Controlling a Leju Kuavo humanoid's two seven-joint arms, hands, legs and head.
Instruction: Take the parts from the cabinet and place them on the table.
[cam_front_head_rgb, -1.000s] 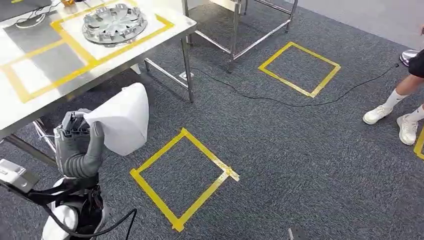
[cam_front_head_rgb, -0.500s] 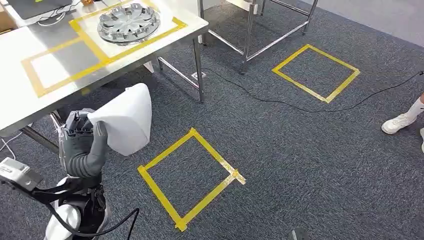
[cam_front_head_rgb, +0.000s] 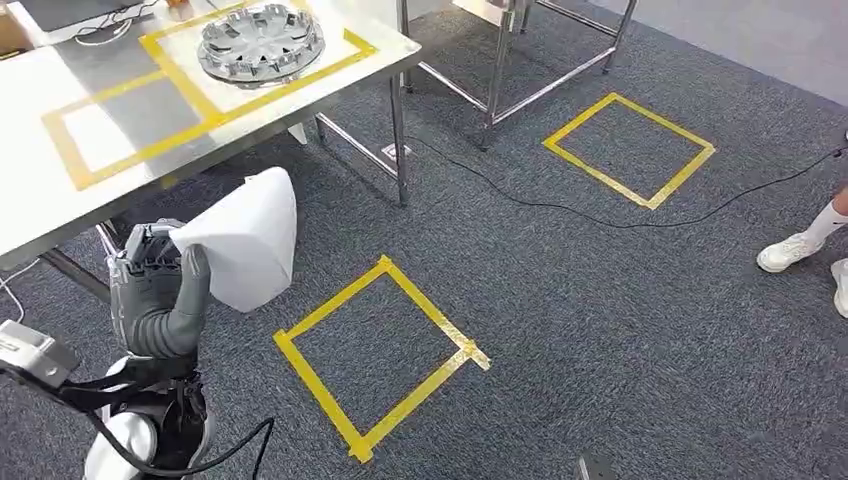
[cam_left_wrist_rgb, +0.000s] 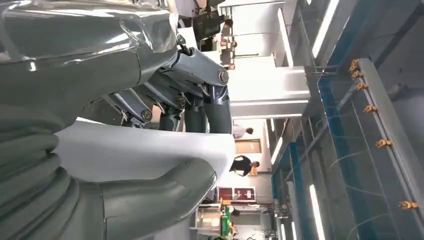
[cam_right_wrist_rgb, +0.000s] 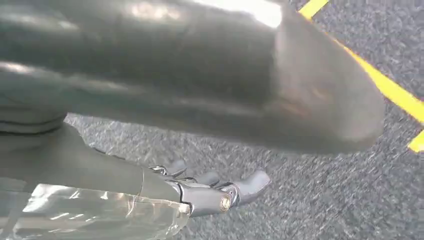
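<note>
I judge I'm partway: a hubcap (cam_front_head_rgb: 260, 42) already lies in one yellow-taped square on the surface (cam_front_head_rgb: 40, 190), my left hand (cam_front_head_rgb: 155, 290) grips a white part (cam_front_head_rgb: 245, 240) beside its edge, not yet placed, and my right hand (cam_right_wrist_rgb: 210, 192) hangs with nothing in it, fingers loosely curled.

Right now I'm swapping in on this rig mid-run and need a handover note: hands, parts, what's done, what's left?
Left robot hand: holds the white part above the carpet, beside the table.
Right robot hand: holds nothing, fingers loosely curled, hanging over the carpet.
Done: silver wheel cover lies in one yellow-taped box on the table.
Left: set the white part on the table; the neighbouring taped box looks free.
</note>
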